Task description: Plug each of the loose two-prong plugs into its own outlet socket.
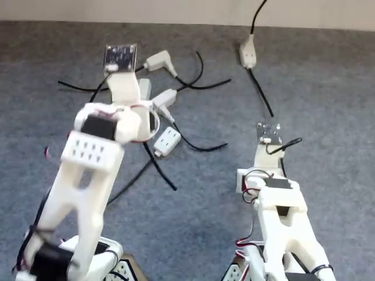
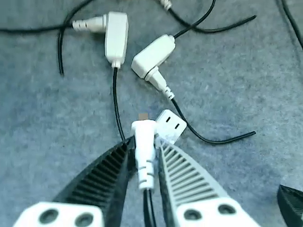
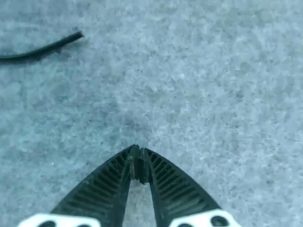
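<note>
— White plug (image 2: 144, 153): where was it?
— Clamped in left gripper (image 2: 143, 143), prongs just short of the socket (image 2: 171, 125), which lay at 6 o'clock from an already seated plug (image 1: 164, 96). Right gripper (image 3: 138, 163) was pinched shut on nothing. Next move probably needed squaring up, then a straight push.

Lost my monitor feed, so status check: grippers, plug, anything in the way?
Left gripper shut on white two-prong plug, tip beside outlet socket, not inserted. Right gripper shut, empty, above carpet. Black cable skirts the socket.
</note>
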